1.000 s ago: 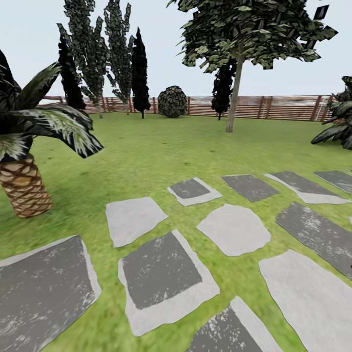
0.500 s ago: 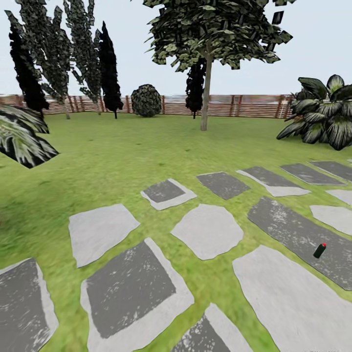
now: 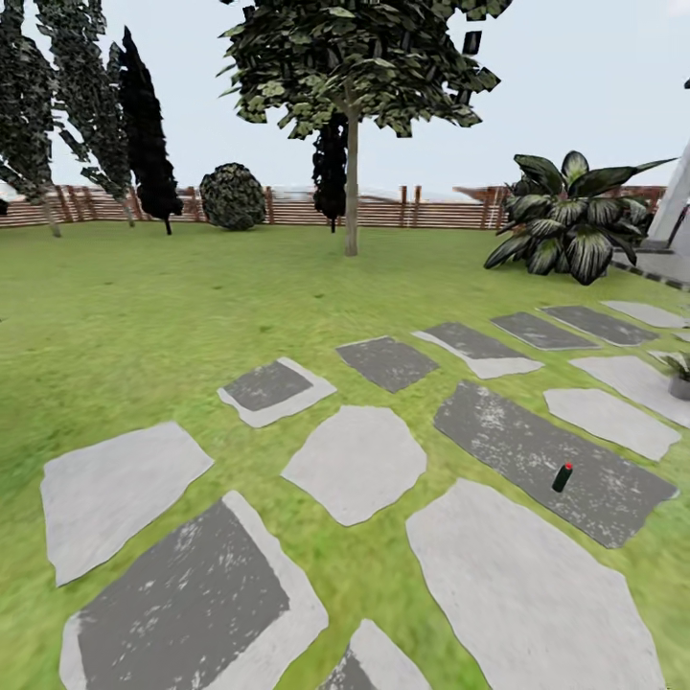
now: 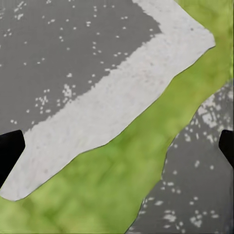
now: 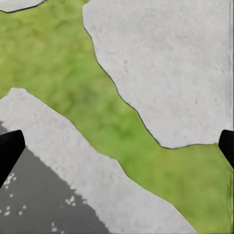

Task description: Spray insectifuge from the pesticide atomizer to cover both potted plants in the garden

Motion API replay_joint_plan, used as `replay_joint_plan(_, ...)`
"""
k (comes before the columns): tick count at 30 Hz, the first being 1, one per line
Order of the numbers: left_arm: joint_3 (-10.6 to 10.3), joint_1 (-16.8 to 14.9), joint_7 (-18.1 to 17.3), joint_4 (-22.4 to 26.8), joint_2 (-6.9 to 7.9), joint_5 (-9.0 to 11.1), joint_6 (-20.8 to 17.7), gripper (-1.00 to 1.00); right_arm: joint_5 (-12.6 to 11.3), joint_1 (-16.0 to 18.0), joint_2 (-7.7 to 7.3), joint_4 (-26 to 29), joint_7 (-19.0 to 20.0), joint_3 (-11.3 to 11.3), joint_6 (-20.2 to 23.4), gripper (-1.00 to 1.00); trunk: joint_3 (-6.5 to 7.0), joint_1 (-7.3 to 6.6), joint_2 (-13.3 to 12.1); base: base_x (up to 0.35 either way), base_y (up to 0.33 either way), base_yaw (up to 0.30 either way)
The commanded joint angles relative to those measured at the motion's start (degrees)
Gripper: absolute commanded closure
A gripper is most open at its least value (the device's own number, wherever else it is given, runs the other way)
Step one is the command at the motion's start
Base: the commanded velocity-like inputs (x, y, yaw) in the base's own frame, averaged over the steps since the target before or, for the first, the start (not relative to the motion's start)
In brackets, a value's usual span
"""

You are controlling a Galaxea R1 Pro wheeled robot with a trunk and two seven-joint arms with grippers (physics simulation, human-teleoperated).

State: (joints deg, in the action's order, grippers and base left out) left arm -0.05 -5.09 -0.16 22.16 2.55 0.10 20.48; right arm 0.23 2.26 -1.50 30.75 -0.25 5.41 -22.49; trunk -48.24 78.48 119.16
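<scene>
Green lawn with grey stepping stones lies below both grippers' spread, empty fingers. Small dark spray bottle stands far ahead on a dark slab.

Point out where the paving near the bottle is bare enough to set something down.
The dark slab holding the atomizer is bare apart from it. The pale slab in front and the rounded pale stone on the lawn side carry nothing. It is tighter at the right edge, where a potted plant sits on a pale stone.
</scene>
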Motion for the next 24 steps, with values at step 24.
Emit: replay_joint_plan(24,0.14,0.08,-0.02,-0.01,0.09,-0.01,0.17,-1.0,0.09,0.03,0.01,-0.12,-0.05,0.01,-0.19,-1.0,-0.05,0.02,0.02,0.294,-0.127,-0.3)
